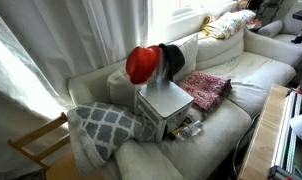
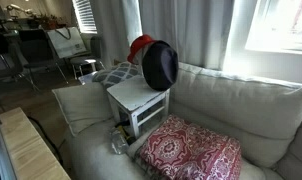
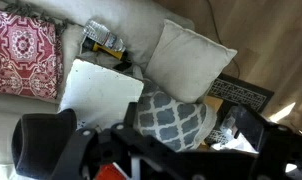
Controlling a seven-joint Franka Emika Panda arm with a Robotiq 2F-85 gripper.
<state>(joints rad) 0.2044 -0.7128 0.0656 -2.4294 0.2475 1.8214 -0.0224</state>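
Tool (image 3: 151,142) fills the lower wrist view, released, jaws spread wide, holding nothing. Just ahead of it lies the grey patterned cushion (image 3: 173,118); the small white desk (image 3: 99,95) stands on the sofa (image 3: 141,20) just beside that cushion, farther ahead of the tool.

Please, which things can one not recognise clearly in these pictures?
- Wrist view: the claw is dark, blurred and cut off by the bottom edge.
- Wrist view: the claw hides the lower part of the grey patterned pillow.
- Exterior view: small items under the white table, too small to identify.
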